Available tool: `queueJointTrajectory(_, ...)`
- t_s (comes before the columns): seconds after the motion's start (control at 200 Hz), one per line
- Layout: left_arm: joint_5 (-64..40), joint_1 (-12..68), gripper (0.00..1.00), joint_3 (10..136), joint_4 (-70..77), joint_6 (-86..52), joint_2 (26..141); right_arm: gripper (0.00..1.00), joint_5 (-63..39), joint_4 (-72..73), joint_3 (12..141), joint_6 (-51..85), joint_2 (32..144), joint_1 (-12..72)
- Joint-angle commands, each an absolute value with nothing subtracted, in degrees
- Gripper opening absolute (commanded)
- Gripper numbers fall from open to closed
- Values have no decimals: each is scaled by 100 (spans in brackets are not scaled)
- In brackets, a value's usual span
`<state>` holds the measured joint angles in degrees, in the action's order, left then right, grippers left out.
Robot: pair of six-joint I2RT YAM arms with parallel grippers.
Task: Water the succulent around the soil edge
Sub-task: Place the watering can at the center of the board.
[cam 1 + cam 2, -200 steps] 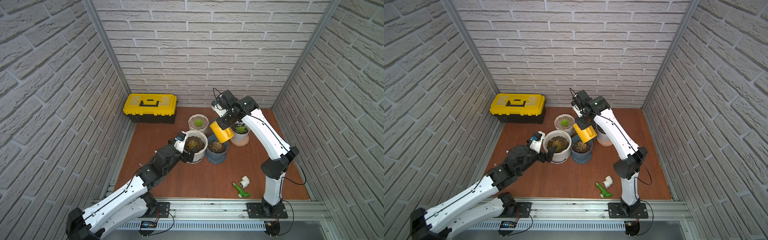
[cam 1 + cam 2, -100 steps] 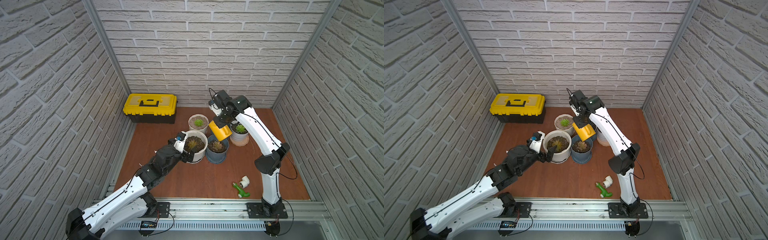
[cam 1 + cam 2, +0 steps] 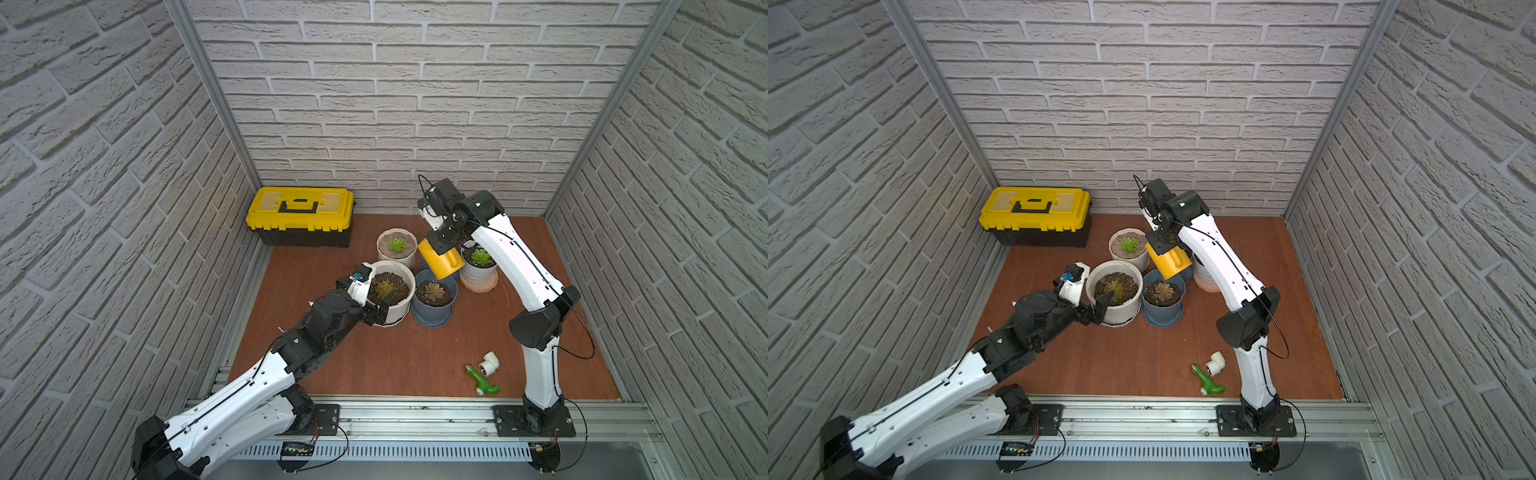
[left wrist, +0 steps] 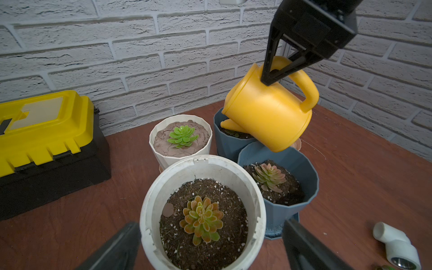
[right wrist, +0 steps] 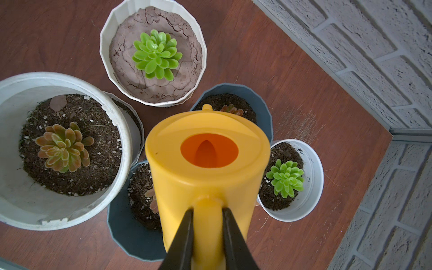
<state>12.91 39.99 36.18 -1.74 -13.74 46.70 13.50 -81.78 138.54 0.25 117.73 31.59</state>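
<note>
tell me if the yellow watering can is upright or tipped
Tipped: the yellow watering can leans spout-down, its spout lowest, over the rear blue pot, handle clamped in the right gripper.

The toolbox (image 3: pixel 300 208) is sitting back left. The wide pot (image 3: pixel 401 309) is standing front left in the pot cluster, the watering can (image 3: pixel 440 259) is hanging above the cluster's middle, and the pipe elbow (image 3: pixel 489 362) is lying front right.

The right arm (image 3: pixel 511 257) has swung toward the left arm (image 3: pixel 249 386) side of the desk (image 3: pixel 374 365); its elbow (image 3: pixel 540 324) now sits nearer the front blue pot (image 3: pixel 434 309) than one second ago. The yellow watering can (image 3: pixel 441 259) in the right end effector (image 5: pixel 207 211) has shifted only slightly, toward the back wall (image 3: pixel 415 145) and the wide white pot (image 3: pixel 395 311). Most displacement occurred in the first half-second.
</note>
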Motion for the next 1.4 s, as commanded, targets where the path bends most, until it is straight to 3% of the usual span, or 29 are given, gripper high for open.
queueJointTrajectory(0.0, 1326, 3992, 99, 3559, 29, -1366, 4597, 3, 1415, -7921, 13826, 104, 11408, 3155)
queueJointTrajectory(0.195, 1293, 3995, 99, 3550, 44, -1379, 4601, 3, 1296, -6955, 12430, 258, 10044, 3164)
queueJointTrajectory(0.515, 1322, 3990, 99, 3542, 79, -1377, 4663, 3, 1045, -3751, 8295, 527, 6545, 3174)
queueJointTrajectory(0.635, 1360, 3990, 99, 3533, 91, -1362, 4658, 3, 1280, -2557, 6684, 807, 5235, 3173)
queueJointTrajectory(0.76, 1384, 3990, 99, 3524, 121, -1354, 4701, 3, 1818, -2314, 5622, 1103, 4267, 3178)
queueJointTrajectory(0.925, 1341, 3988, 98, 3531, 153, -1382, 4831, 3, 2757, -2754, 4723, 1720, 3365, 3177)
queueJointTrajectory(1.235, 1294, 3990, 98, 3529, 211, -1413, 4909, 3, 2383, -2905, 3477, 2844, 3120, 3271)
queueJointTrajectory(1.395, 1267, 3988, 98, 3527, 220, -1424, 4907, 3, 2710, -2287, 2916, 2962, 3086, 3516)
